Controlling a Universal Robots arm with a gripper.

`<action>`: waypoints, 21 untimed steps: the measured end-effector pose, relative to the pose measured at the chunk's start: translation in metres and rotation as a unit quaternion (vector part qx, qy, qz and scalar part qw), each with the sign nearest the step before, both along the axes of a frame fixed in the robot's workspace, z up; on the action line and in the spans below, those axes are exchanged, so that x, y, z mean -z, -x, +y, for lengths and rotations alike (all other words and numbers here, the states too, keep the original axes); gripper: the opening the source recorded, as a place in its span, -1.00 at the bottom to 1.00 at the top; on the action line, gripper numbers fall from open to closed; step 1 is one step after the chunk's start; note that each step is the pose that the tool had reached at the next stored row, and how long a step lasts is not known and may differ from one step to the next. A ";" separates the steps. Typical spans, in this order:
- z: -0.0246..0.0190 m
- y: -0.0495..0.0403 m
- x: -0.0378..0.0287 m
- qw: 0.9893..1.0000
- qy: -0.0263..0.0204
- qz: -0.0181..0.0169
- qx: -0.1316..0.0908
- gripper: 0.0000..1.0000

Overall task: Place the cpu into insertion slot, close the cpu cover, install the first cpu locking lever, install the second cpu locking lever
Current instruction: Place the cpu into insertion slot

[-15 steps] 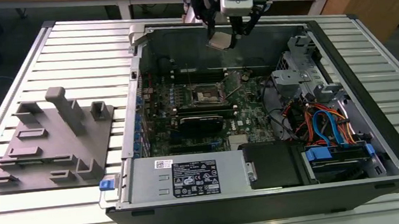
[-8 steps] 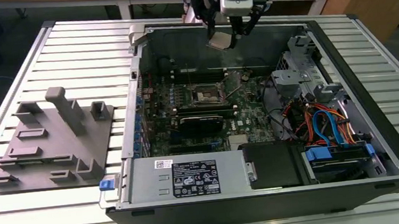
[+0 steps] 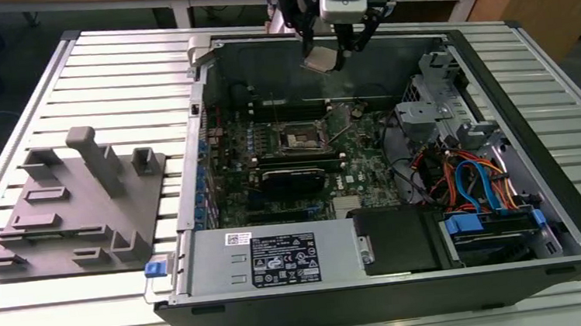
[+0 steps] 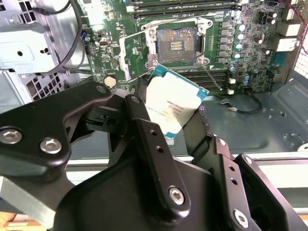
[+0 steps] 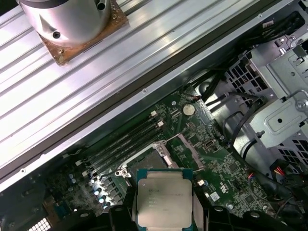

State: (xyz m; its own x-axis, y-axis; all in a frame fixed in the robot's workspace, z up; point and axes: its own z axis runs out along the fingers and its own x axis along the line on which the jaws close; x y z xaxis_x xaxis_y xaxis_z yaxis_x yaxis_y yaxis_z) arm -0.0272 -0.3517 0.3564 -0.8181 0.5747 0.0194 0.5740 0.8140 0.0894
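One small flat square cpu (image 3: 321, 61) with a dull silver-grey metal top is in hand. You have it pinched by two opposite edges between the black fingers (image 4: 144, 139) of the gripper (image 3: 324, 55), and its other two edges are free.

Position, referred to the insertion slot (image 3: 299, 137), the square dark socket recess ringed by a thin metal frame on the green circuit board (image 3: 360, 181):
- In the exterior view the cpu hangs tilted, well above the slot and beyond it, over the far wall of the open black computer case (image 3: 554, 150).
- In the second wrist view the cpu (image 4: 173, 108) is tilted, with one corner just beside the slot (image 4: 176, 44) frame.
- In the first wrist view the cpu (image 5: 163, 202) covers the slot's near edge.

Slot condition: the recess is uncovered and its contact field is exposed. The cpu cover (image 4: 132, 54), a thin silvery square frame plate with a large window, is swung off the slot and lies just beside one slot edge. One thin wire lever (image 4: 211, 76) angles away from a slot corner.

Room around the slot: long narrow black memory slots (image 5: 120, 144) run just beside one edge. A black rectangular block (image 3: 292, 180) sits near the edge facing the exterior camera. The grey drive cage (image 3: 427, 113) stands well apart towards the exterior view's right.
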 end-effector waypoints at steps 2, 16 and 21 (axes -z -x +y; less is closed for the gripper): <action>0.0000 0.0000 0.0001 1.000 0.000 0.000 0.005 0.08; 0.0002 0.0001 0.0012 0.998 0.000 0.000 0.069 0.08; 0.0002 0.0001 0.0013 0.997 0.000 0.000 0.074 0.08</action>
State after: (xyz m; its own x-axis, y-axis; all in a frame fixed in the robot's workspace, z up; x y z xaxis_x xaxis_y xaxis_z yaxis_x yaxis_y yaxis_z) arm -0.0272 -0.3514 0.3551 -0.7241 0.6895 0.0193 0.6881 0.7201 0.0893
